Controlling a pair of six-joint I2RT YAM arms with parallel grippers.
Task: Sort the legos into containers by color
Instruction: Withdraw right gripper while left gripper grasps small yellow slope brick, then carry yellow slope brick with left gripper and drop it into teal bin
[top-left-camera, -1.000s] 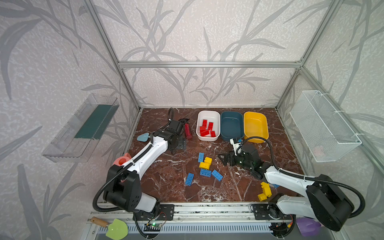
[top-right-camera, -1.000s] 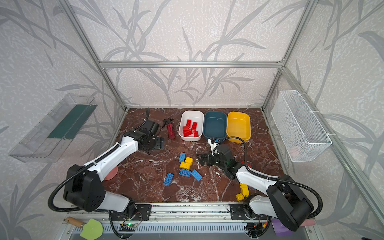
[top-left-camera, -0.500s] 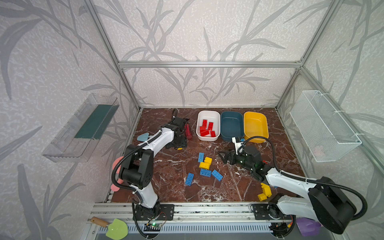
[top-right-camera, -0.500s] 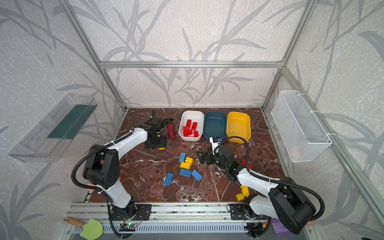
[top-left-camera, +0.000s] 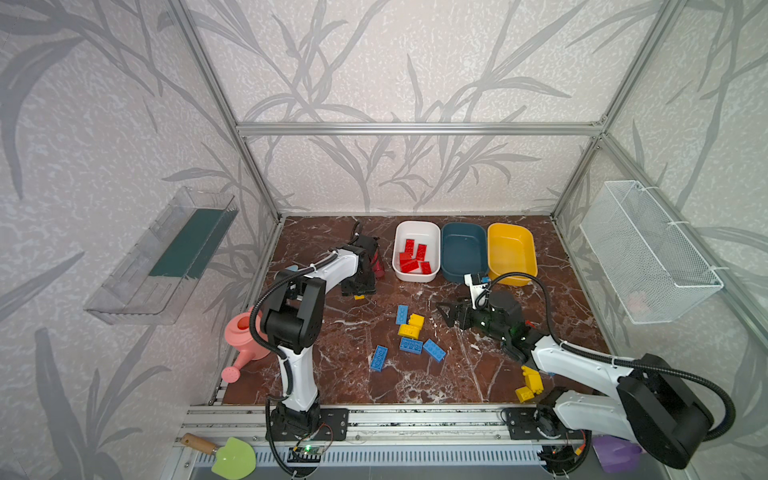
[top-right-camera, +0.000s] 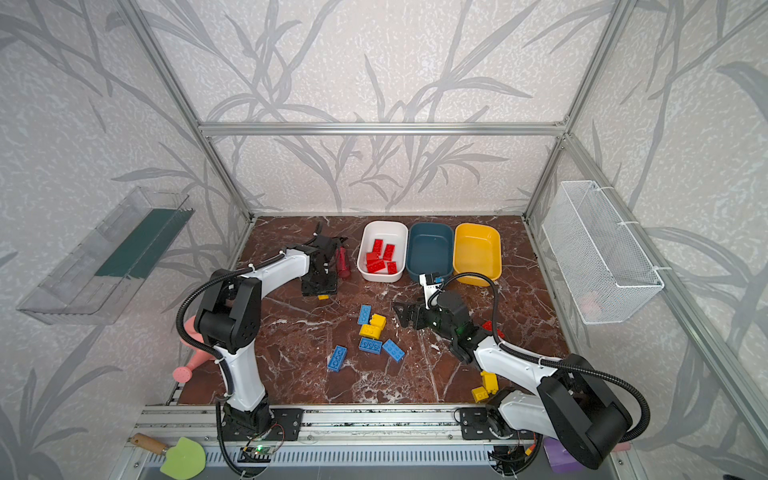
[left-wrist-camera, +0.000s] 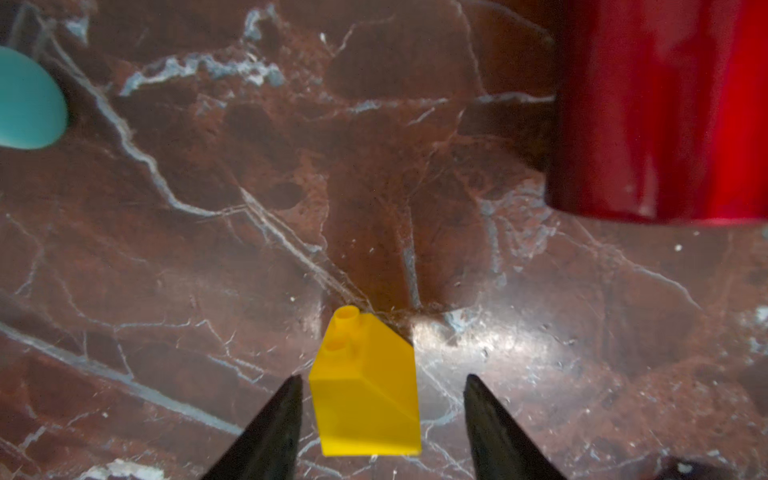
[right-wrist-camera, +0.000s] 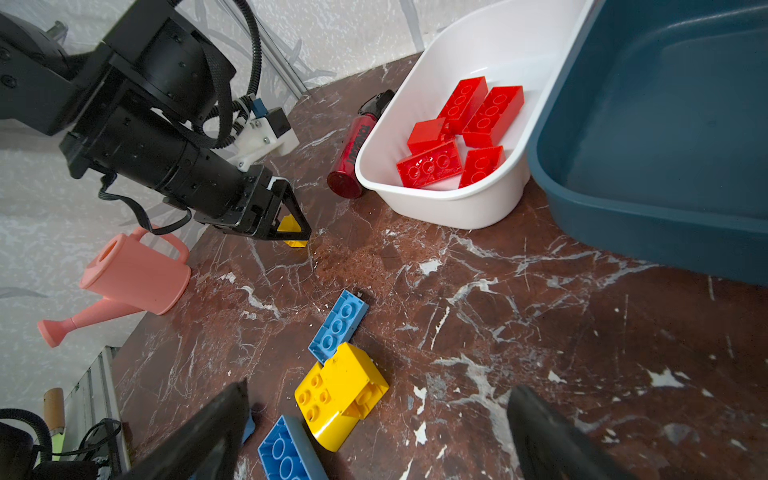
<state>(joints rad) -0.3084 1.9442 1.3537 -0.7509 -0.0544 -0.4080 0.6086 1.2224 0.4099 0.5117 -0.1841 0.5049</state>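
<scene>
Tabletop (right-wrist-camera: 540, 332): we see polished red-brown marble look, white-veined, glossy with glare.
Bricks (right-wrist-camera: 340, 395): we find hard, smooth plastic with a soft sheen.
White tub (right-wrist-camera: 449, 203): we see smooth, shiny plastic.
Spray bottle (left-wrist-camera: 665, 108): we note a glossy dark-red body, mirror-like.
Watering can (right-wrist-camera: 133, 274): we see matt pink plastic.
Basket (top-left-camera: 648, 253): we see white wire mesh.
Frame bars (top-left-camera: 415, 129): we see matt silvery metal.

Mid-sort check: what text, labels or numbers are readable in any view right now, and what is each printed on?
Black lettering runs along the side of the dark-red spray bottle: too blurred and slanted to read.
No other words, numbers or signs can be read in any view.
</scene>
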